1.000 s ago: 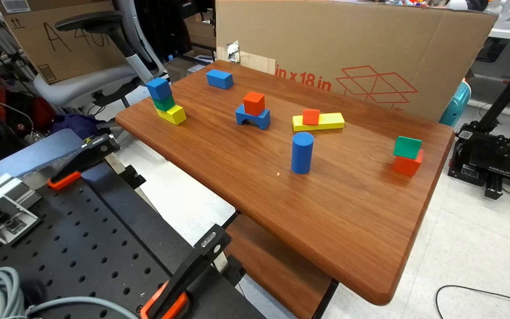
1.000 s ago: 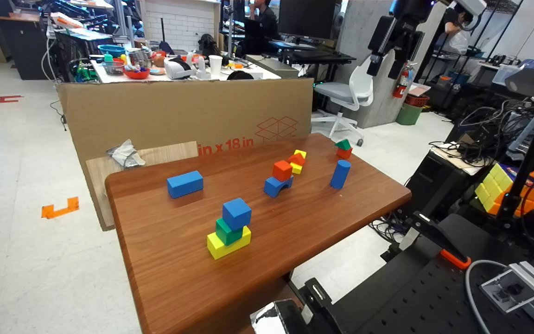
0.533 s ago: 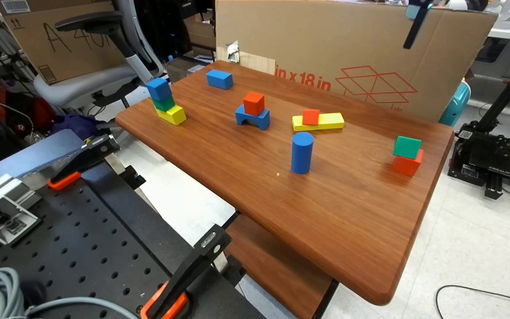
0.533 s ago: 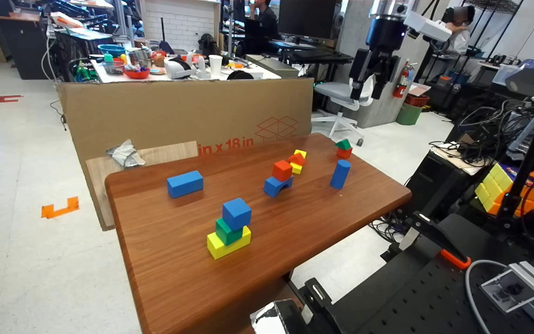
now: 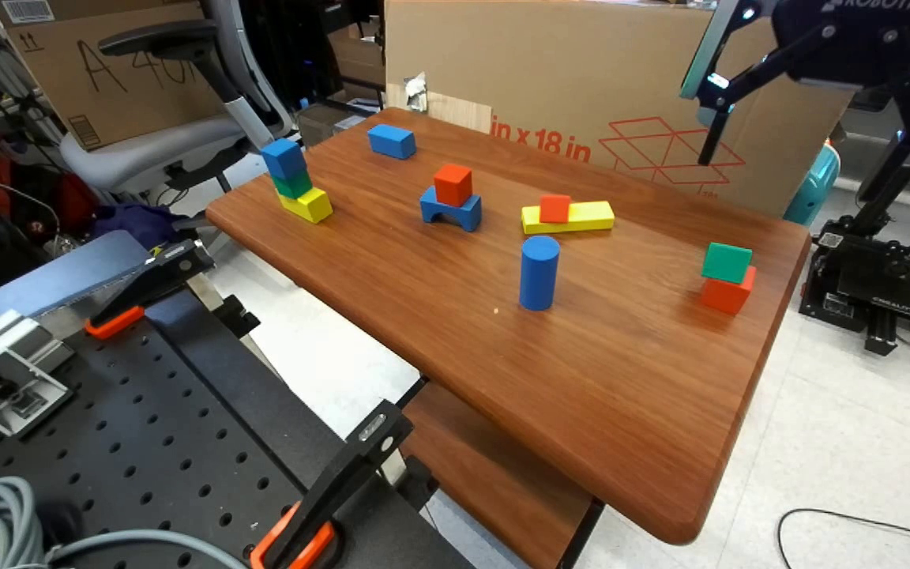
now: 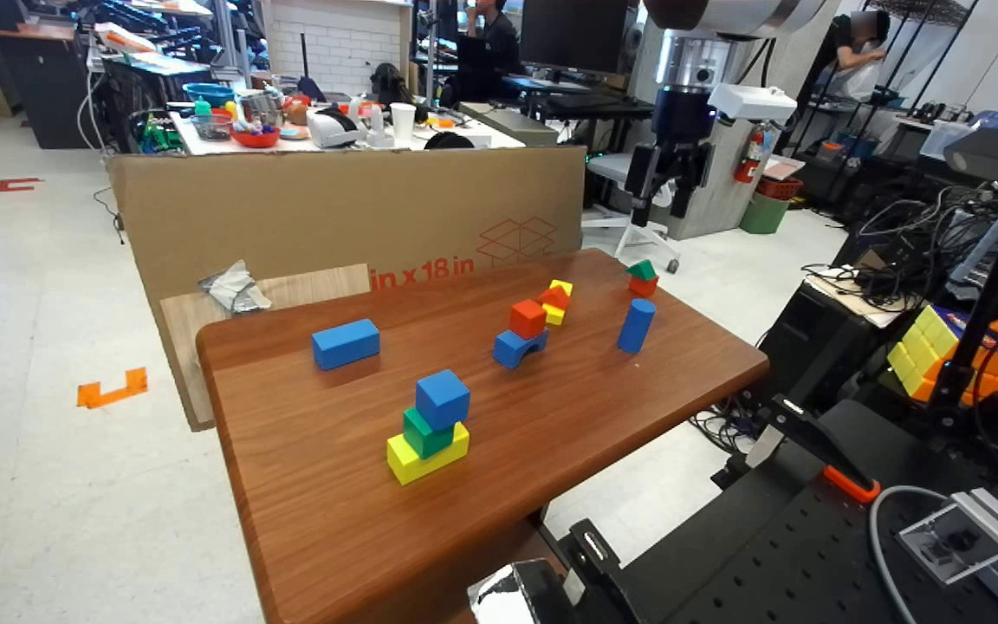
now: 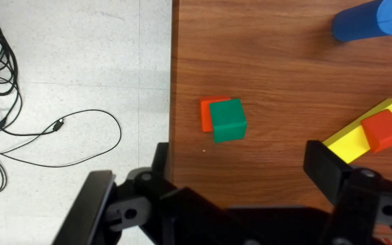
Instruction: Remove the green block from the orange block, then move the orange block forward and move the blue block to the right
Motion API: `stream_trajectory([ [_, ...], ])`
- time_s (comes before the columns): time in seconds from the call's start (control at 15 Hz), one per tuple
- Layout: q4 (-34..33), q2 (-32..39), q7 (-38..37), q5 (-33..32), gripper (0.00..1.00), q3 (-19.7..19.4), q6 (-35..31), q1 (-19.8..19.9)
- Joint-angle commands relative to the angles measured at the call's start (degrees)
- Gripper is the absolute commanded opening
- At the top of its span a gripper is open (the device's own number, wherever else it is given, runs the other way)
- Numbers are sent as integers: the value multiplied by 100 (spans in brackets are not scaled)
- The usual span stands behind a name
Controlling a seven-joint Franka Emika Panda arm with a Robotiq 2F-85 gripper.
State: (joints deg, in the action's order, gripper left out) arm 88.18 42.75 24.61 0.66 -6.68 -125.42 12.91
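Observation:
The green block rests on the orange block near a table end. It looks wedge-shaped in an exterior view. In the wrist view the green block covers most of the orange block. The blue block is an upright cylinder on the table, also seen in the wrist view. My gripper is open and empty, in the air above the stack. In the wrist view its fingers stand wide apart, with the gripper pointing down at the table.
A red block touches a yellow bar. A red cube sits on a blue arch. A yellow, green and blue stack and a lying blue block stand farther off. A cardboard sheet borders the table.
My gripper has come down and in toward the table, entering the view that lacked it a second ago. The blocks have not moved.

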Motion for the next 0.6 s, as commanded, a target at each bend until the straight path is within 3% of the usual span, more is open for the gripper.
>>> stream_trajectory([
  [0.0, -360, 312, -248, -253, 100, 63, 17, 45],
  [0.53, -472, 667, -358, -481, 100, 39, -23, 7],
])
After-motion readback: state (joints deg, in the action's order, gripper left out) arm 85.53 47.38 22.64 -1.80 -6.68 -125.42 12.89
